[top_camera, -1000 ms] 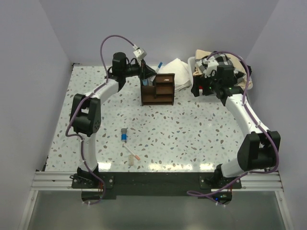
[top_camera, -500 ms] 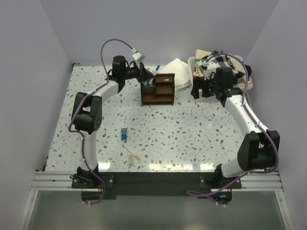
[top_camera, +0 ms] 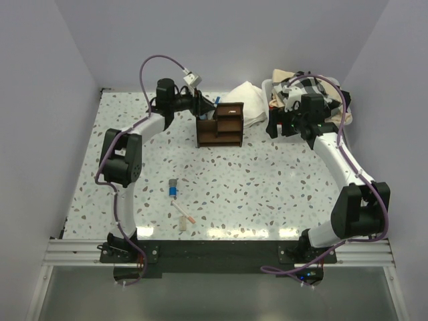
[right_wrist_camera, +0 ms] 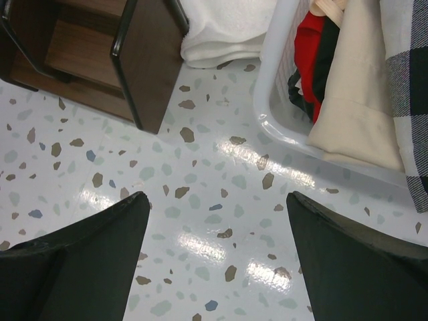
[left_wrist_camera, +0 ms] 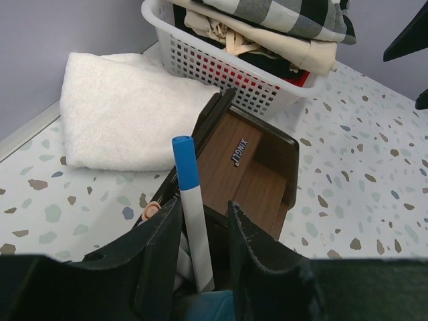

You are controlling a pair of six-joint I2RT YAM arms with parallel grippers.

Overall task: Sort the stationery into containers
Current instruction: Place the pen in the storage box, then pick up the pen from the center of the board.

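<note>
The dark brown organizer stands at the back middle of the table; it also shows in the left wrist view and the right wrist view. My left gripper hangs over its left compartment. A white pen with a blue cap stands between the fingers, leaning on the left one with a gap to the right one. An orange cap sticks out of the compartment. On the table lie a blue and grey piece, a white and pink pen and a beige piece. My right gripper is open and empty.
A folded white towel lies behind the organizer. A white plastic basket full of checkered and beige cloth stands at the back right, close to my right gripper.
My left gripper has moved down and left with the blue-capped pen, bringing it into the organizer's left compartment. The right arm has hardly moved.
</note>
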